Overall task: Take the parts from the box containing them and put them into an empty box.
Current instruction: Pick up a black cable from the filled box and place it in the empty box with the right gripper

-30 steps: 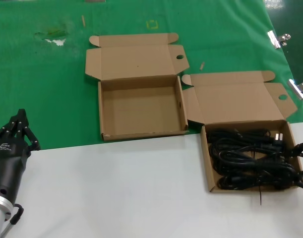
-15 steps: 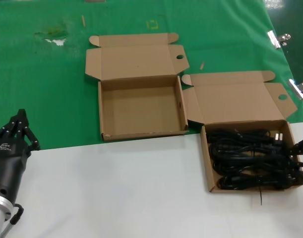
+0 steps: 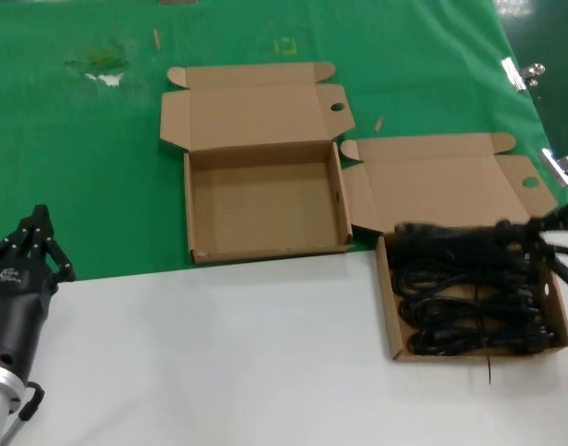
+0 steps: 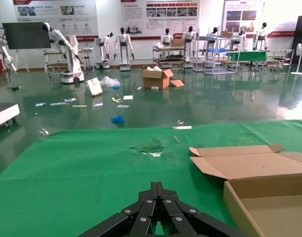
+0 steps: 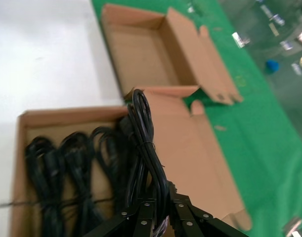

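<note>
Up off the pile, one long tied bundle of black power cord, clenched at its end in the right hand above the far edge of the shallow brown cardboard carton with more black cord bundles lying inside. Just beside it, toward the left and farther back, the twin brown carton, lid open, on the green cloth. Parked at the near left edge of the white bench, the left hand, fingertips drawn together on nothing.
</note>
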